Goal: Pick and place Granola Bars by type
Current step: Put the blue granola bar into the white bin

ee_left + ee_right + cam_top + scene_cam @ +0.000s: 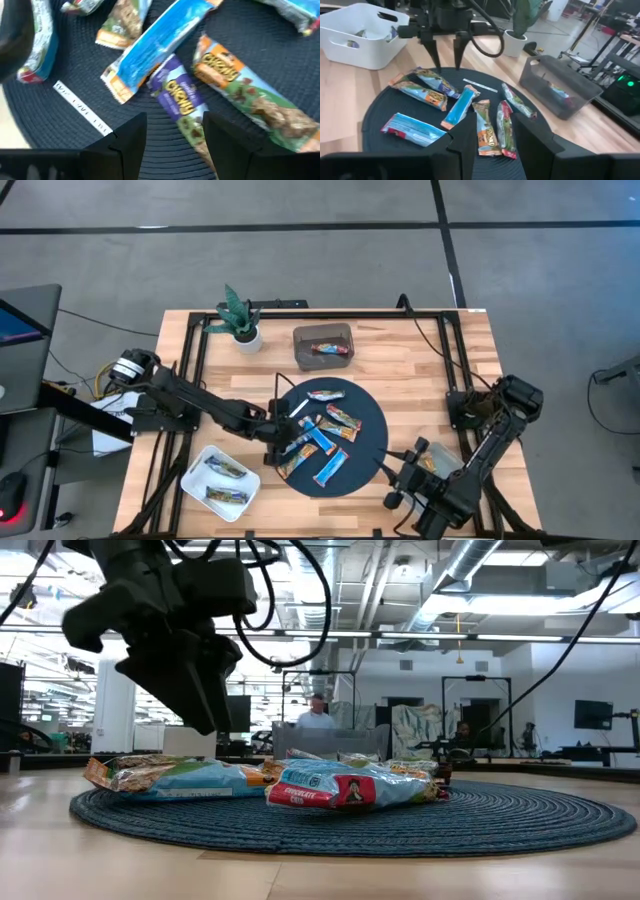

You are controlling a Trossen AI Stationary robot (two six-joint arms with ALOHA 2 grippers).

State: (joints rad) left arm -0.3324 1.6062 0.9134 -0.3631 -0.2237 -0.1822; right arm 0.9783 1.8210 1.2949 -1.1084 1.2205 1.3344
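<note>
Hovering my left gripper (446, 49) over the near-left edge of the round dark mat (372, 442), I had its fingers spread apart, empty, with a purple-wrapped chewy bar (181, 102) lying in line with the gap between them. In my left wrist view that bar ran lengthwise away from the fingers, its top end tucked under a blue bar (157, 42) and its side just beside an orange-and-green chewy bar (250, 95).

Judgement on the step: a grasp of the purple bar. To do it well I reckoned I should come straight down, straddle the bar across its narrow width near the free end, and close only once both fingers sat on the mat, so that the blue bar on top would not be dragged along. The glossy wrapper would likely slip, so a firm pinch at mid-body seemed safer than a corner.

The remaining Granola Bars (322, 432) lay scattered on the mat; two were already in the white bin (200, 475), one in the grey bin (303, 337). My right gripper (405, 478) waited at the mat's right edge, fingers parted and empty.
</note>
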